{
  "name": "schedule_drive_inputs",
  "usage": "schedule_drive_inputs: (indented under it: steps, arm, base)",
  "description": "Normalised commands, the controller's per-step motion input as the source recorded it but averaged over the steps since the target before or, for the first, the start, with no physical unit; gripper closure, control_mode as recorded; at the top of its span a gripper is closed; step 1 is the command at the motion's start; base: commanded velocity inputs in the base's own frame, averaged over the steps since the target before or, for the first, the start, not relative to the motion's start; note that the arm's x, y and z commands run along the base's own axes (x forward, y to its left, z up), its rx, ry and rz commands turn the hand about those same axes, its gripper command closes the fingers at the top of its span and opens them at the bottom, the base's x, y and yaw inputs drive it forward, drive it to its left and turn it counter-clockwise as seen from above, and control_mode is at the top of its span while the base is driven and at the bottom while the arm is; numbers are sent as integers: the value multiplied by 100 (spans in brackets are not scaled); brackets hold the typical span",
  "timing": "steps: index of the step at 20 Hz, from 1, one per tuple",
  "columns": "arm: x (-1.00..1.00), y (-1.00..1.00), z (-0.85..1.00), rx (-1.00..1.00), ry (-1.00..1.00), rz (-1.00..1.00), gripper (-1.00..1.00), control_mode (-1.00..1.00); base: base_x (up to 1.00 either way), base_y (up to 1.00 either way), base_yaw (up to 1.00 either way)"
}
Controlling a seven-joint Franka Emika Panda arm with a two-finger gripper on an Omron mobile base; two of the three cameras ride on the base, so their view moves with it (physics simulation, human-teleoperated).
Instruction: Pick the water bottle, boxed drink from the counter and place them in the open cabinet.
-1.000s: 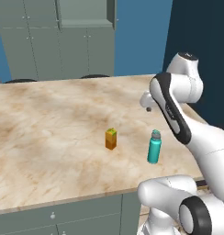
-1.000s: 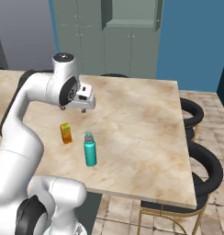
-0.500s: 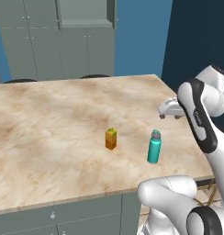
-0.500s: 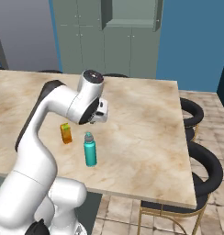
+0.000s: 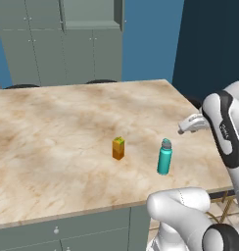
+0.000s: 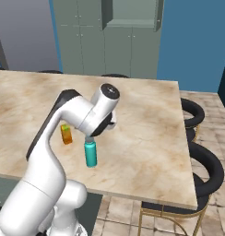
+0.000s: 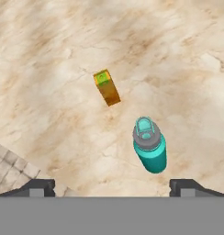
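The teal water bottle (image 5: 164, 157) stands upright near the counter's (image 5: 53, 122) front right corner. The orange boxed drink (image 5: 118, 148) stands a little to its left. My gripper (image 5: 186, 128) hovers open above the counter, to the right of the bottle and higher than its cap. In the hand view the water bottle (image 7: 149, 149) sits just ahead of my wide-apart fingertips (image 7: 187, 186), nearer the right one, and the boxed drink (image 7: 107, 87) lies farther off. Nothing is between the fingers. The open cabinet (image 5: 92, 14) is at the back, above the counter's far edge.
Two black stools (image 6: 197, 110) stand along the counter's right side, and more dark seats (image 5: 99, 81) sit behind its far edge. Grey-green cupboards (image 6: 86, 41) line the back wall. Tiled floor (image 7: 13, 165) shows past the counter's front edge.
My arm has swung right and down, bringing the open gripper from over the counter's middle to just beside and above the water bottle. The bottle and the boxed drink have not moved.
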Motion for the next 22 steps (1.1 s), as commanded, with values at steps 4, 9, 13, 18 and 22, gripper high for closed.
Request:
schedule_drive_inputs:
  steps: [4, 9, 13, 18, 22]
  arm:
    - [-5, -4, -25, 0, 2, 9, -100, -100]
    - [-3, 0, -34, -3, -5, 9, -100, -100]
    - [0, 0, -38, -4, -1, 3, -100, -100]
    - [-1, -1, -39, -6, -13, 5, -100, -100]
    - [-19, -8, -35, 0, -34, 10, -100, -100]
  base:
    - [0, 0, 0]
    - [0, 0, 0]
    - [0, 0, 0]
    - [0, 0, 0]
    - [0, 0, 0]
